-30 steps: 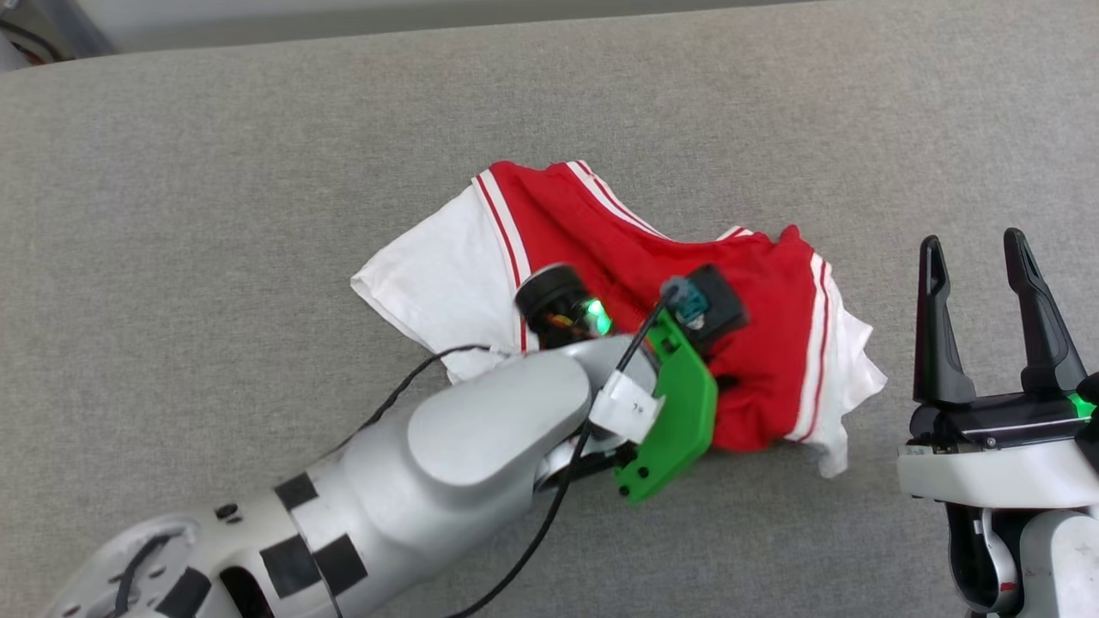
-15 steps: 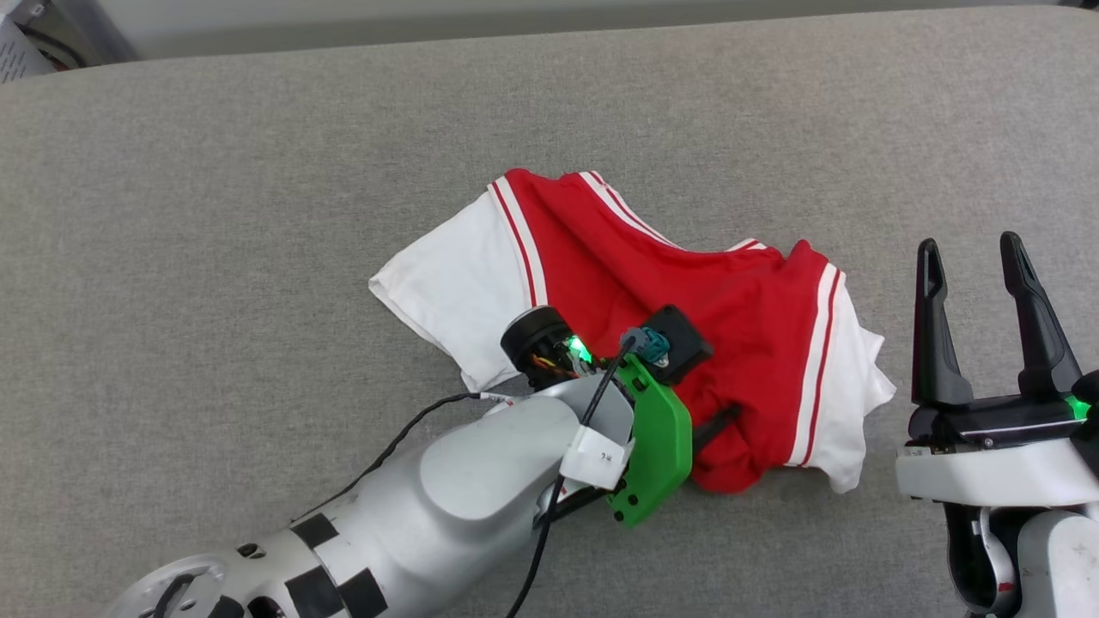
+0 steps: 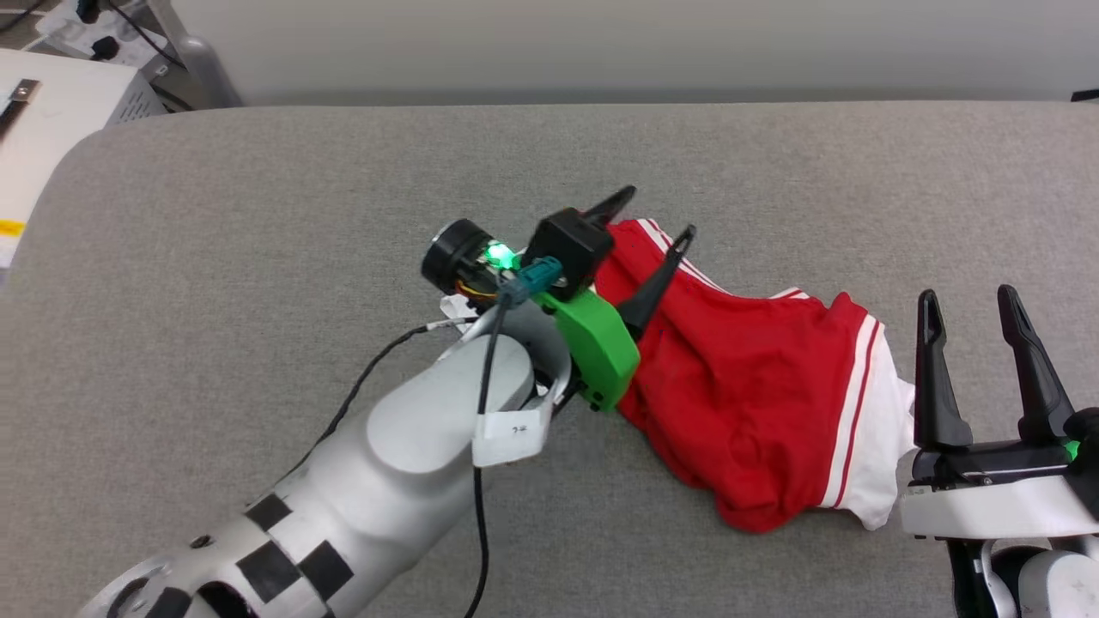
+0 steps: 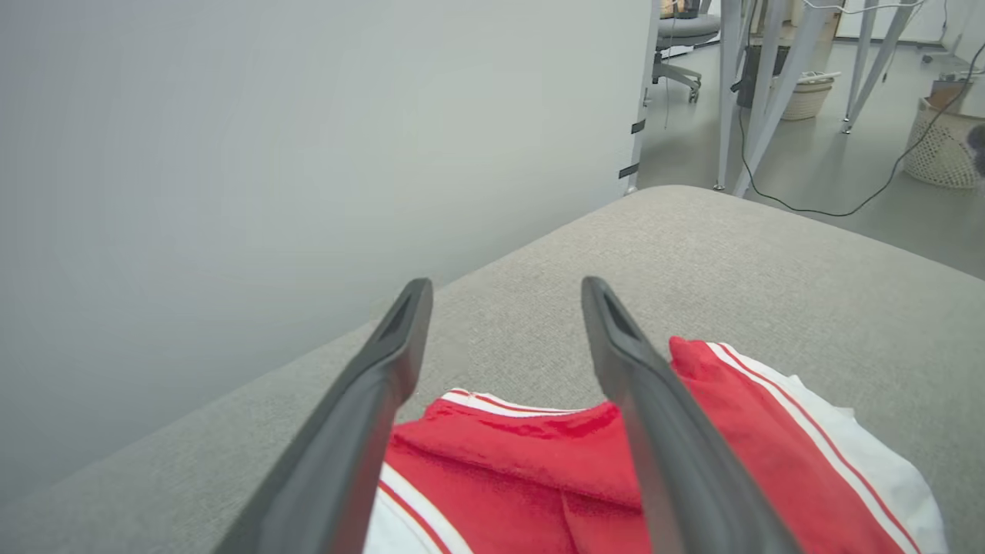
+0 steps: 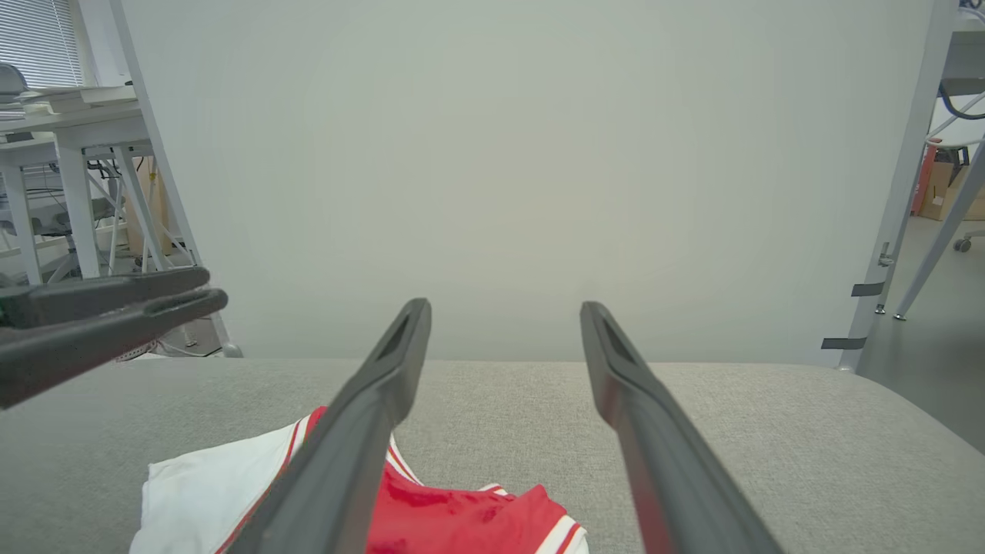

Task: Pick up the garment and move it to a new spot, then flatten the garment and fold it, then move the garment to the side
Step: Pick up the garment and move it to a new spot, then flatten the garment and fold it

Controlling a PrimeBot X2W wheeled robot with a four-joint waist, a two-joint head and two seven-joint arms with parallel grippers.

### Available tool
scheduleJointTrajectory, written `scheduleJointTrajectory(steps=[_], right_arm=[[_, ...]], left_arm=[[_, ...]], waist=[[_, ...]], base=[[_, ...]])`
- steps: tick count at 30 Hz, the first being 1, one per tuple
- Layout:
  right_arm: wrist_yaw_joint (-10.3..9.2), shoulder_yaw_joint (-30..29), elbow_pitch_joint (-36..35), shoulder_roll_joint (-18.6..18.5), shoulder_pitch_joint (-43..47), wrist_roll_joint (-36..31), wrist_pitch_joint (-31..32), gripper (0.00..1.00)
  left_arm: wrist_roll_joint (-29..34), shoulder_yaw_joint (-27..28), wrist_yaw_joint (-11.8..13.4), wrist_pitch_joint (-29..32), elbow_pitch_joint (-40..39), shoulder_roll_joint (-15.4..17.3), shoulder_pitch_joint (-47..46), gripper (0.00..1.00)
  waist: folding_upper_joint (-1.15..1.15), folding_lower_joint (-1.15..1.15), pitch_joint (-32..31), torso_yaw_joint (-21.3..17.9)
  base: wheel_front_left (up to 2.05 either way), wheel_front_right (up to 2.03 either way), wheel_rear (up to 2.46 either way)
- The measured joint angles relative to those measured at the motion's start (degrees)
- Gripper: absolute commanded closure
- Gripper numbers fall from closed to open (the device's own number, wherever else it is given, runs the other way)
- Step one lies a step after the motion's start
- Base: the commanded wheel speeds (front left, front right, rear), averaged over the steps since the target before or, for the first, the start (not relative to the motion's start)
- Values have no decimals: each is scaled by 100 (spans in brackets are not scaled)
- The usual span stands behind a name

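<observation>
grey desk, garment crumpled. my left gripper and right gripper stand apart, empty; pinching doubled layers would spoil flattening.

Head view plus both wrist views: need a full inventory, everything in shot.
garment: 1, red with white sleeves and red-and-white striped trim, crumpled on the table top, right of centre in the head view
table top: 1, grey fabric, under the garment
cabinet: 1, white, past the table top's far-left corner
baskets: 2, pale, on the floor in the left wrist view
office chair: 1, grey, on the floor by the baskets
desk: 1, white, left side of the right wrist view
left gripper: 1, dark, open, over the garment's left end, nothing held
right gripper: 1, dark, open, lower right, near the garment's white sleeve
</observation>
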Motion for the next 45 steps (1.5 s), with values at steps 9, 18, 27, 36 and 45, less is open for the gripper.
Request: scheduleJointTrajectory(steps=[9,18,27,36,45], right_arm=[[0,-44,132,2,191,2,0,0],[0,-49,249,3,346,40,0,0],[0,-59,539,2,548,175,-1,0],[0,-79,880,3,703,222,-1,0],[0,-59,1053,3,867,269,0,0]], left_arm=[[1238,2174,864,-1,-1557,802,1944,0],[1939,3668,999,-1,-2152,898,3421,0],[2423,4544,767,-1,-2417,567,4469,0],[2886,5030,270,-1,-2468,132,4908,0],[3206,5334,-65,-1,-2405,-183,5110,0]], waist=[[0,0,-398,339],[0,0,-667,561],[0,0,-873,651],[0,0,-921,656],[0,0,-1004,638]], base=[[0,0,0],[0,0,0],[0,0,0],[0,0,0],[0,0,0]])
